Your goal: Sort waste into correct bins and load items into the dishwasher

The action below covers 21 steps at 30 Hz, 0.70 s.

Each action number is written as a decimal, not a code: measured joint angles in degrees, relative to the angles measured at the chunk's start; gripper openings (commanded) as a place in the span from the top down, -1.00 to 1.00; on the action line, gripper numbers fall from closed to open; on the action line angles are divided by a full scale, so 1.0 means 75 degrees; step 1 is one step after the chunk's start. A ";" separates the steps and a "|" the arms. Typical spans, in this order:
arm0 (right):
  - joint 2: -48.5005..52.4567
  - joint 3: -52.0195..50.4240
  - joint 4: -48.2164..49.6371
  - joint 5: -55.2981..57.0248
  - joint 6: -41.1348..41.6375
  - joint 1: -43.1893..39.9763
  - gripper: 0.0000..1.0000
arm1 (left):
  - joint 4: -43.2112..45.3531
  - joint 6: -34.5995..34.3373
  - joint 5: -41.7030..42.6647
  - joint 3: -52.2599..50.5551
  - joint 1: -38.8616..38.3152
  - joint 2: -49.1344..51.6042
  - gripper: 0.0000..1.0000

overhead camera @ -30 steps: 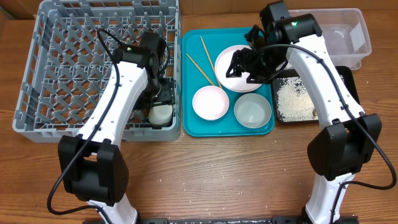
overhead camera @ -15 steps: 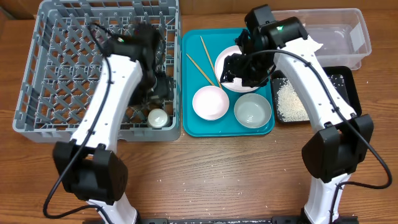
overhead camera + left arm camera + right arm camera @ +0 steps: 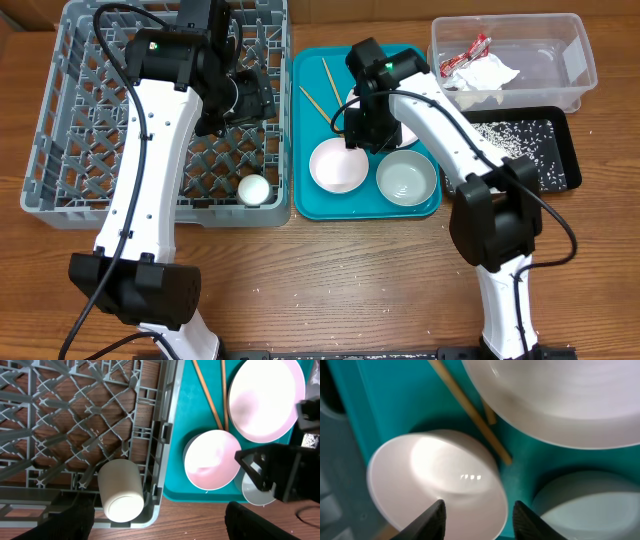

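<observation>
A second before, the left tool (image 3: 159,520) had been low in the near-right corner of the dish rack (image 3: 45,130), right at the cup (image 3: 252,188). It had since risen and swung toward the rack's far side, leaving the cup behind. Over the same second the right tool (image 3: 478,510) had crossed from the far-right side of the plate (image 3: 265,400) to the pinkish-white bowl (image 3: 338,165). With that arm out of the way, the contents of the clear tub (image 3: 578,88) had come into view.

By count there were one plate, two bowls, one cup and two chopsticks (image 3: 207,395). The waste seen came to one red-and-white wrapper (image 3: 468,55), one white napkin (image 3: 492,75) and many scattered grains of rice (image 3: 515,140).

The cup stood upside down in the rack's near-right corner, against the rack wall. It sat below the left tool, whose fingers stood wide apart and held nothing.

The plate, the chopsticks, the pinkish-white bowl and the greyish bowl (image 3: 406,180) all lay in the teal tray (image 3: 298,195) on the table (image 3: 330,270). The chopsticks lay beside the plate, with their near ends by the pinkish-white bowl.

The right tool hung just over that bowl's rim, on the side facing the greyish bowl. One finger was over the bowl's hollow and the other outside it. Its fingers were spread, and neither was seen touching the rim.

The wrapper and napkin lay in the clear tub, and the rice lay on the black tray (image 3: 570,165) beside it.
</observation>
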 measured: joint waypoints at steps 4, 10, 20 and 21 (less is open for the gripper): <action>0.0376 0.0000 0.0111 0.0204 0.0041 -0.0006 0.53 | 0.0000 0.0052 0.0055 0.0000 0.0125 0.0000 -0.70; 0.0627 -0.0044 0.0259 0.0350 0.0029 -0.0003 0.79 | 0.0000 0.0114 0.0052 0.0000 0.0353 0.0000 -0.71; 0.0627 -0.0044 0.0297 0.0434 0.0023 -0.0003 0.92 | -0.0015 0.0137 0.0055 0.0000 0.0385 0.0000 -0.72; 0.0627 -0.0044 0.0280 0.0434 0.0026 -0.0003 0.92 | -0.0026 0.0137 0.0064 0.0000 0.0385 0.0000 -0.72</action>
